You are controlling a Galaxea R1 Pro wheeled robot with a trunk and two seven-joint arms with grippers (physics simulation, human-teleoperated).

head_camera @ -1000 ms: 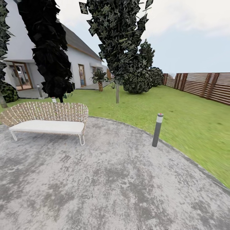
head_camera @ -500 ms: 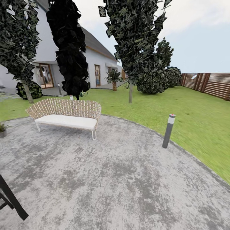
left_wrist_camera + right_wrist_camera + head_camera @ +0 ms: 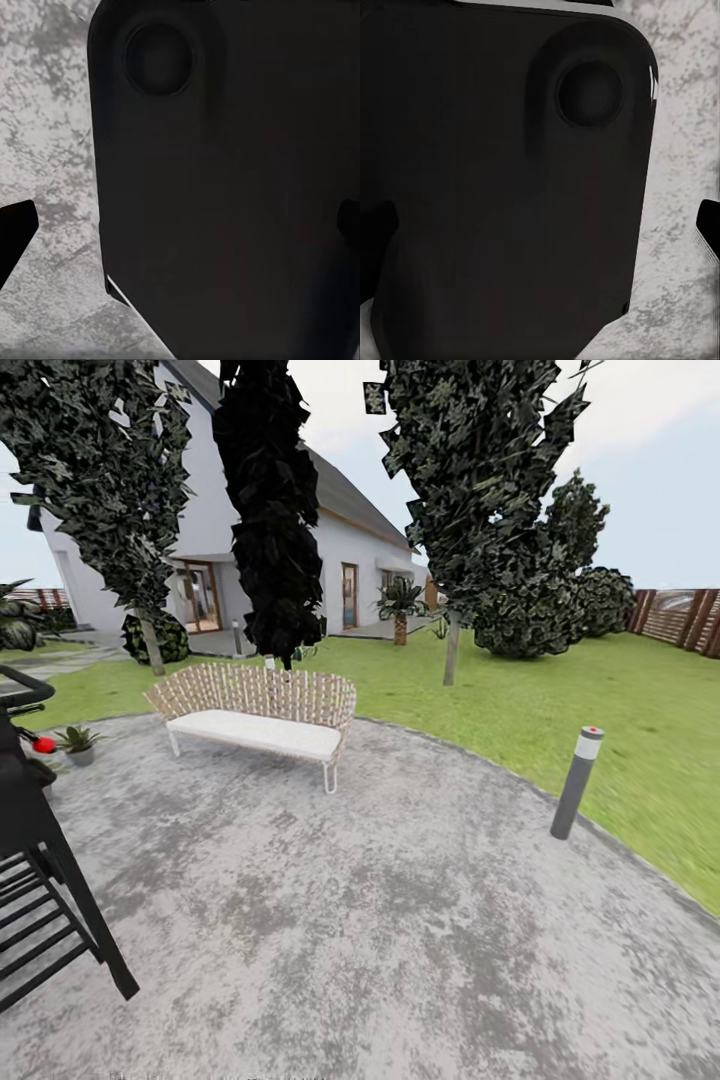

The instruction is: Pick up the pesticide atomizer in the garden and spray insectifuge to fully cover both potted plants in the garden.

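One potted plant [image 3: 78, 741], a small green rosette in a grey pot, stands on the paving at the far left, beyond the black grill [image 3: 40, 900]. Right beside it a small red tip [image 3: 44, 744] shows above a dark body that blends into the grill; this looks like the pesticide atomizer. In the left wrist view my left gripper [image 3: 180, 229] hangs with its fingertips [image 3: 15, 234] wide apart in front of a dark panel of my own body. The right gripper [image 3: 544, 225] is held the same way, open, with nothing between the fingers.
A wicker bench [image 3: 262, 709] stands at the paving's far edge, with dark trees [image 3: 270, 510] and a white house behind it. A grey bollard lamp [image 3: 577, 796] marks the right rim beside the lawn [image 3: 620, 710]. A slat fence [image 3: 690, 618] closes the far right.
The camera has swung to the left, so the bench and bollard have shifted right in the picture. The grill, the potted plant and the red tip have come further into view at the left.
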